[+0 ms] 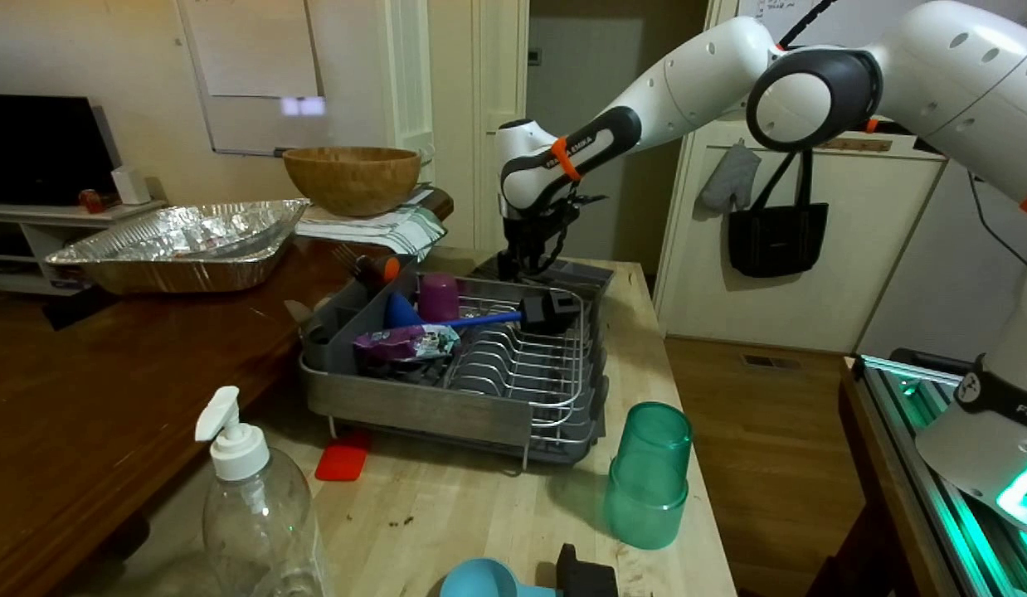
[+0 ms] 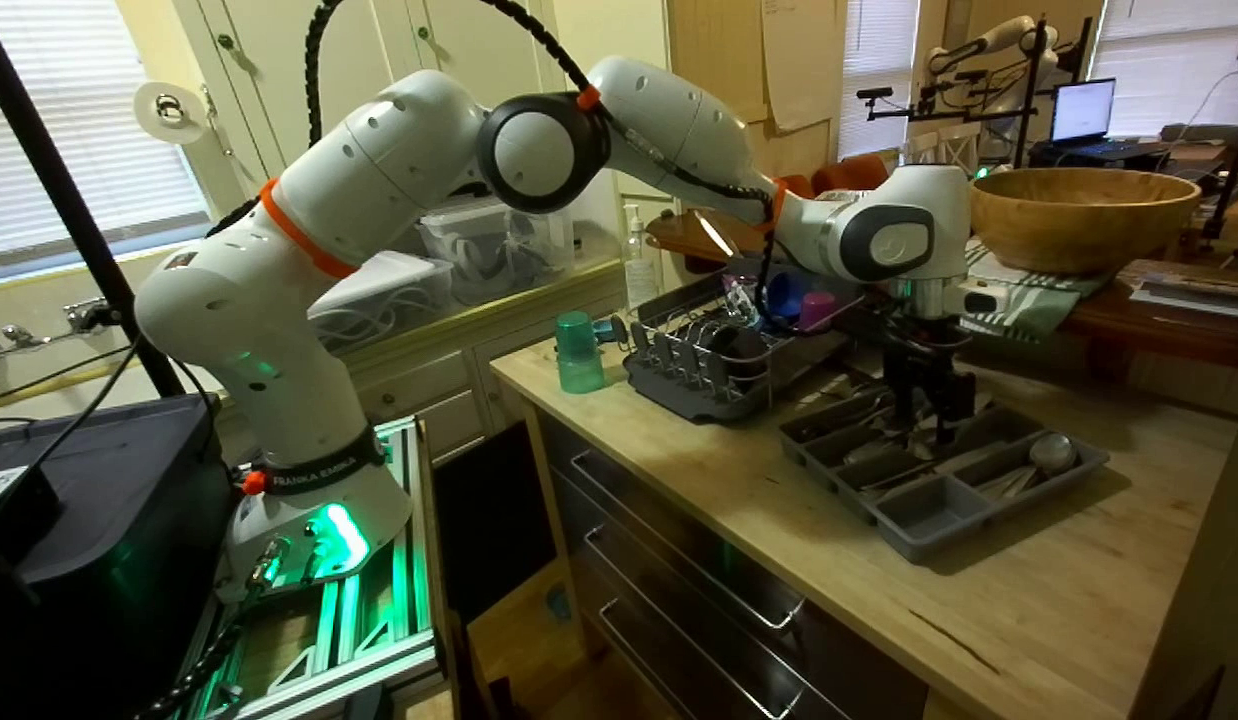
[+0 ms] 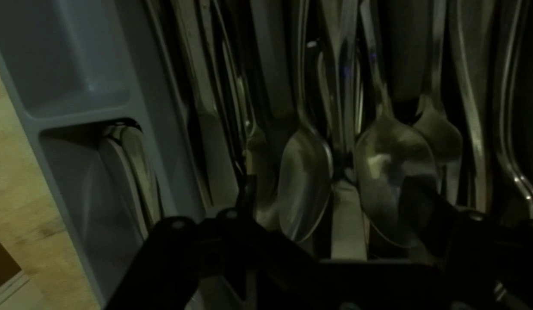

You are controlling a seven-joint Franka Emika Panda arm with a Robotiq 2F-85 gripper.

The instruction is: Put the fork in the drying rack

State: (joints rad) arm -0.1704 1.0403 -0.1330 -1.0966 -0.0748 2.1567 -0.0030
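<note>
My gripper (image 2: 924, 425) is open and points down over the cutlery in the grey utensil tray (image 2: 934, 525). In the wrist view its dark fingertips (image 3: 331, 185) are wide apart above two spoons and a flat metal handle, holding nothing visible. A fork (image 3: 438, 135) seems to lie right of the larger spoon (image 3: 395, 172), its tines partly covered. The picture is dark, so other forks are hard to tell. The drying rack (image 1: 422, 414), silvery wire over a dark grey base, stands beside the tray and also shows in an exterior view (image 2: 699, 400).
The rack holds a purple cup (image 1: 439, 297), a blue ladle or scoop, a purple packet (image 1: 406, 342) and utensils in a side holder, including fork tines (image 1: 346, 259). Stacked green cups (image 1: 650, 473), a soap bottle (image 1: 260, 514) and a wooden bowl (image 2: 1084, 215) stand nearby.
</note>
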